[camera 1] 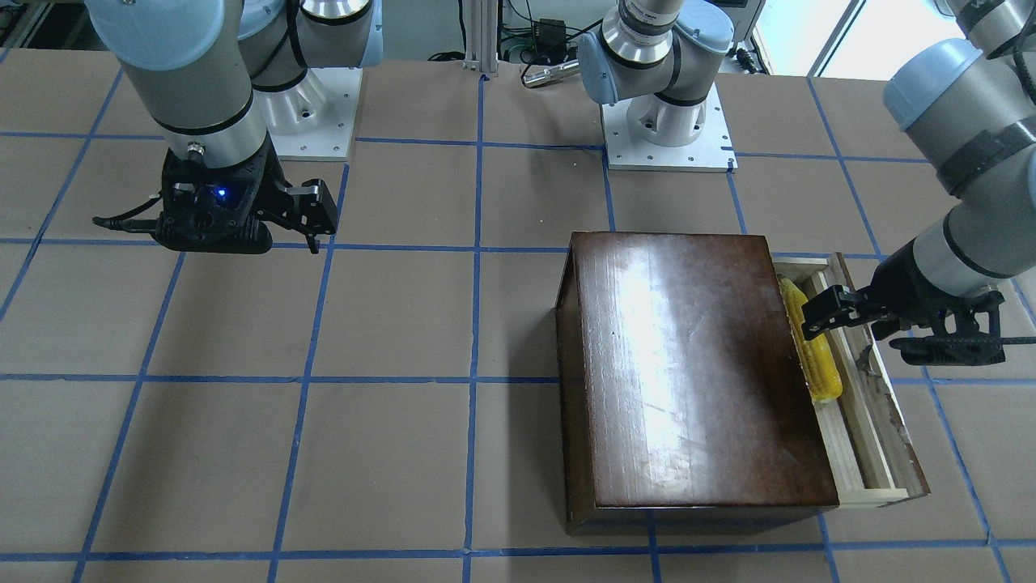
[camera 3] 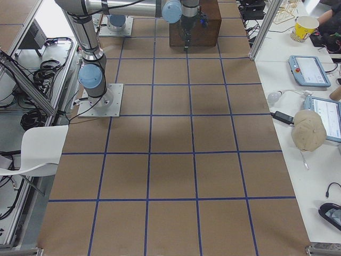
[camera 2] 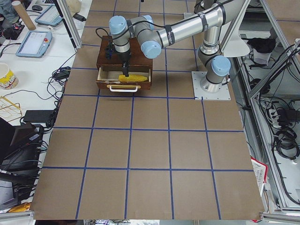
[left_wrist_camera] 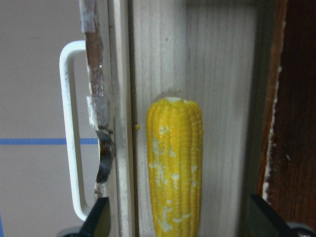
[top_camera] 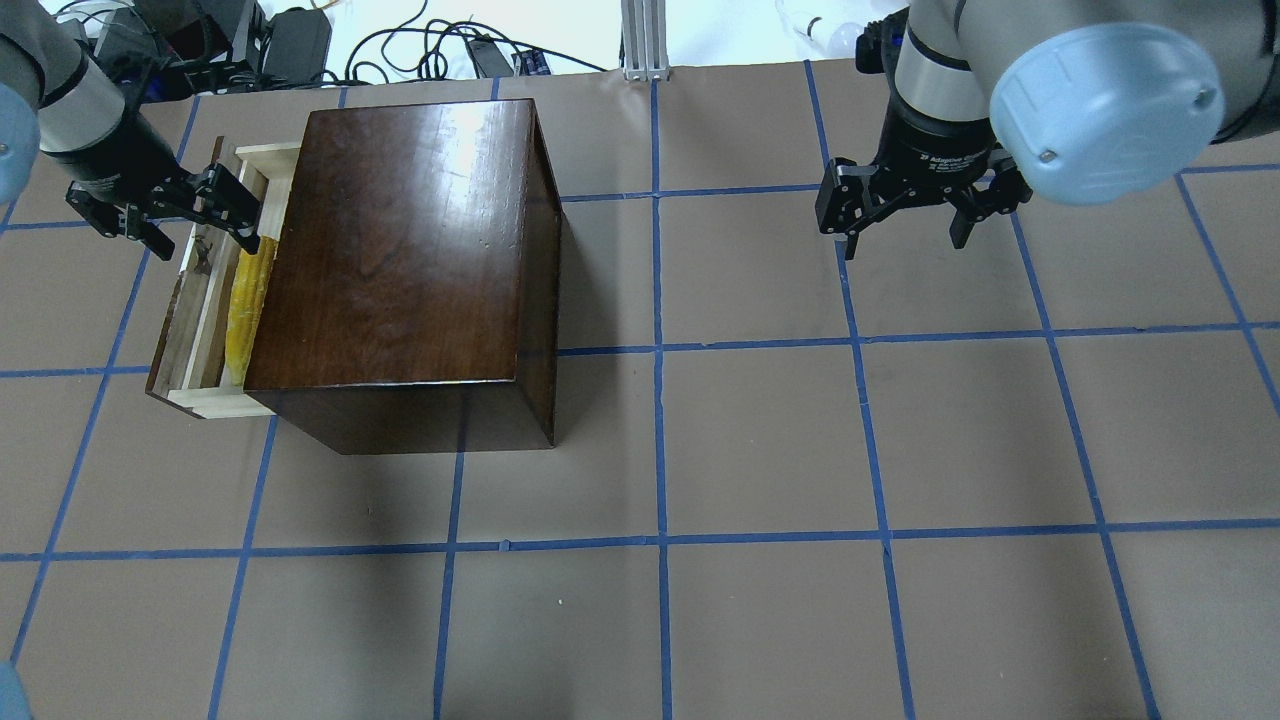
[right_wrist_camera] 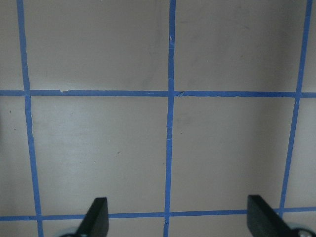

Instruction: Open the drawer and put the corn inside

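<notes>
The drawer (top_camera: 190, 340) is pulled out of the glossy dark-brown box (top_camera: 400, 240). The yellow corn (top_camera: 243, 310) lies lengthwise on the drawer's pale-wood floor, next to the box. It also shows in the front view (camera 1: 813, 356) and the left wrist view (left_wrist_camera: 174, 168). My left gripper (top_camera: 190, 225) hovers open above the middle of the drawer and holds nothing. In the left wrist view its fingertips (left_wrist_camera: 98, 219) stand either side of the corn without touching it. My right gripper (top_camera: 905, 235) is open and empty over bare table, far from the box.
The drawer's worn front panel carries a white handle (left_wrist_camera: 69, 133). The table is brown with a blue tape grid. The two arm bases (camera 1: 664, 121) stand at the robot's edge. Cables and equipment lie beyond the far table edge.
</notes>
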{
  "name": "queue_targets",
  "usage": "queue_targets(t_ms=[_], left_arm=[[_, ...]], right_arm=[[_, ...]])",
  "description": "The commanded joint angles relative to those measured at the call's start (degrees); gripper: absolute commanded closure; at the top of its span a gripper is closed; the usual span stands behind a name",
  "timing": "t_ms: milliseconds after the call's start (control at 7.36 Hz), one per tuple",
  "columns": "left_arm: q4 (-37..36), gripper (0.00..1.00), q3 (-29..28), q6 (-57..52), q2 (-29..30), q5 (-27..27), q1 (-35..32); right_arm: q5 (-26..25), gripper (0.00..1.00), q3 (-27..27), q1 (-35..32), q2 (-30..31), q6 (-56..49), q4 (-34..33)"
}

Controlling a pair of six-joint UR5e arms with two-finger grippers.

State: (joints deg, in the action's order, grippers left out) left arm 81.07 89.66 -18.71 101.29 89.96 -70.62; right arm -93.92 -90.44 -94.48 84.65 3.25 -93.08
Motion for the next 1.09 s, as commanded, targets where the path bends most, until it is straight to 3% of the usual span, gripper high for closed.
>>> queue_targets(t_ms=[0,272,543,679,951], left_arm=[[4.9,0.03,-1.8,1.0,-5.6,-0.3,-3.1],[6.0,0.0,-1.0,8.2,-10.8,0.1,-11.2],[6.8,0.0,-0.7,19.9,-11.9,0.2,-20.5],[6.8,0.0,-0.8,20.6,-12.0,0.2,-23.6],[6.8,0.0,-1.8,20.6,-12.3,-0.1,-24.5]], right_arm=[[0.0,0.0,0.0,0.0,0.0,0.0,0.0],[0.1,0.0,0.0,0.0,0.1,0.0,0.0],[0.1,0.0,0.0,0.0,0.1,0.0,0.0],[0.1,0.0,0.1,0.0,0.1,0.0,0.0],[0.1,0.0,0.1,0.0,0.1,0.0,0.0]])
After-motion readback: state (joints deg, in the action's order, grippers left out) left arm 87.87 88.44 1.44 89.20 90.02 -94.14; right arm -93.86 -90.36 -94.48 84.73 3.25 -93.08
